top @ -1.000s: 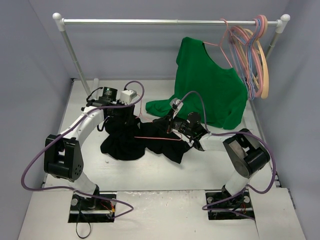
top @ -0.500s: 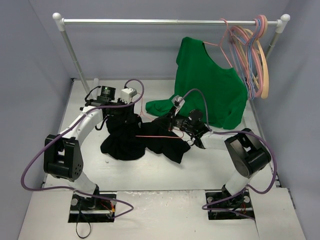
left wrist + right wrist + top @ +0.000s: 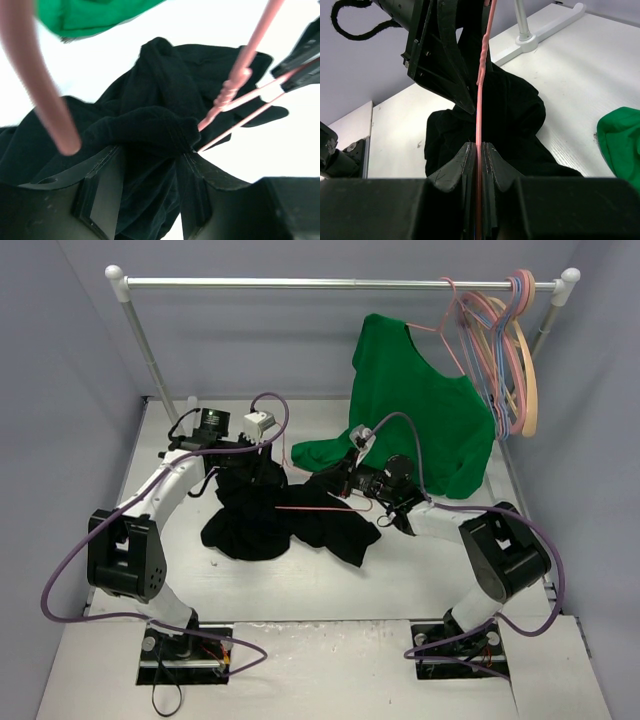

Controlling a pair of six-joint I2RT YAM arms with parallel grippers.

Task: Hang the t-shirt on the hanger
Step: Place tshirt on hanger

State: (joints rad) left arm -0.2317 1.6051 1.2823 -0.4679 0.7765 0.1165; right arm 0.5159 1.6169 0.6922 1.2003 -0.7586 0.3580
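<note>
The black t-shirt [image 3: 270, 520] lies bunched at the table's middle. My left gripper [image 3: 252, 462] is closing on a fold of it [image 3: 150, 135] and holds that part lifted. My right gripper [image 3: 345, 485] is shut on the thin pink wire hanger [image 3: 310, 508], whose wire runs left across the shirt. In the right wrist view the hanger [image 3: 480, 115] runs straight up between my closed fingers toward the left gripper. In the left wrist view the hanger's twisted neck [image 3: 230, 92] and curved hook [image 3: 35, 75] stand just beyond the gripped fold.
A green t-shirt [image 3: 420, 420] hangs from the rail [image 3: 330, 283] at the back right, its hem on the table. Several pink, blue and tan hangers [image 3: 505, 350] hang at the rail's right end. The rail's left post [image 3: 150, 365] stands behind my left arm.
My right gripper has moved only slightly with the pink hanger. My left gripper has shifted slightly back, still holding the shirt.
</note>
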